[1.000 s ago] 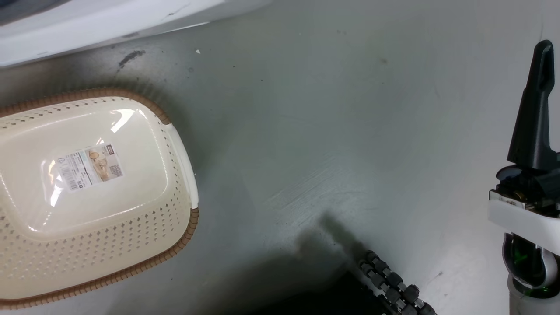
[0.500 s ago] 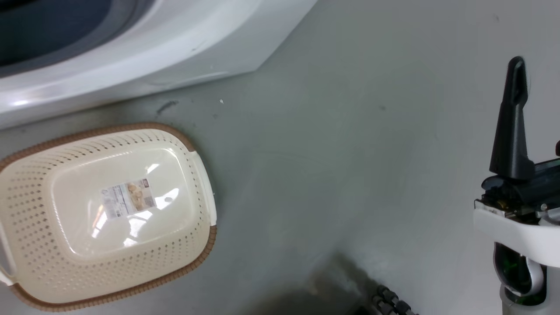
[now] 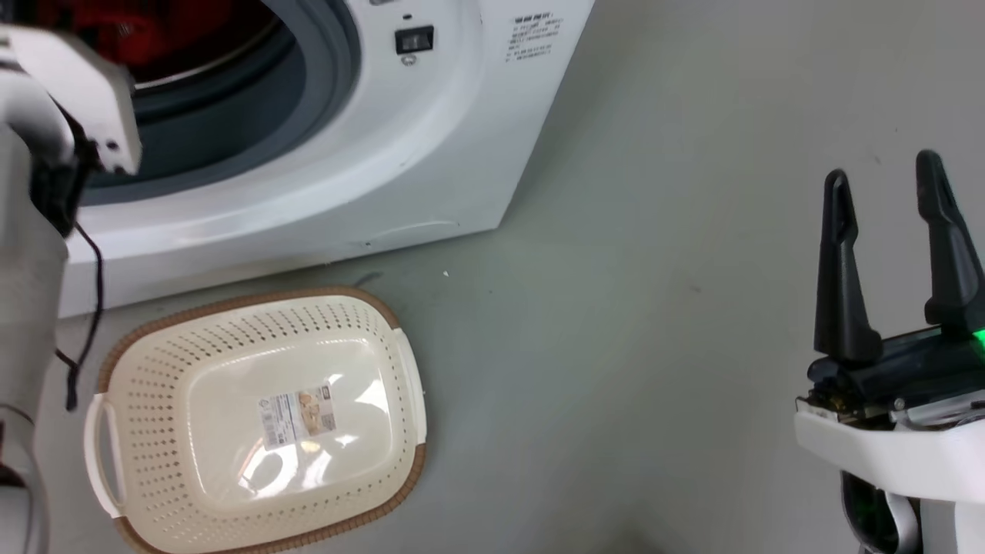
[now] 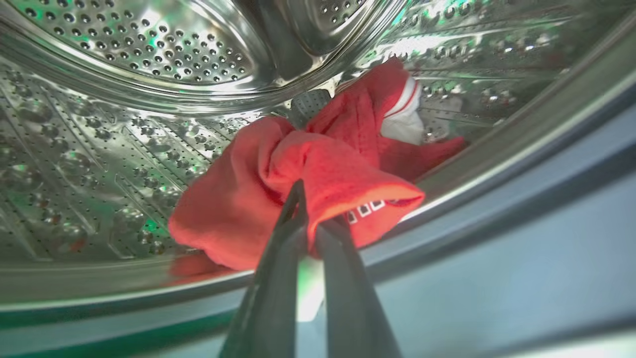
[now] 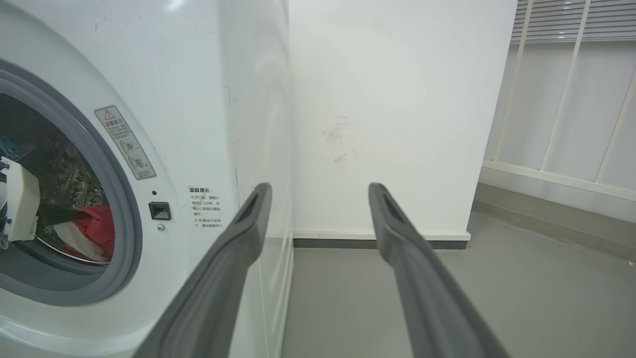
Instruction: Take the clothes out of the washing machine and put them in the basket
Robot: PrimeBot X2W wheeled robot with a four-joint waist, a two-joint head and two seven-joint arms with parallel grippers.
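inside, the left end effector [image 4: 312,211] is clamping on a fold of the bright red soft clothes with white trim [image 4: 238,209], lying at the front lip of the perforated steel drum [image 4: 124,49] of the white washing machine [image 3: 446,154]. being light and limp, they are probably wanting a bunched-fold grip. the right end effector [image 3: 883,173] is hanging spread apart; the low cream perforated basket [image 3: 154,369] is sitting on the floor [image 3: 616,346] just beside the machine.

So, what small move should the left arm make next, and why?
Probably draw the left gripper back out of the washing machine: it is shut on the clothes, which are inside the machine, and the basket is empty.
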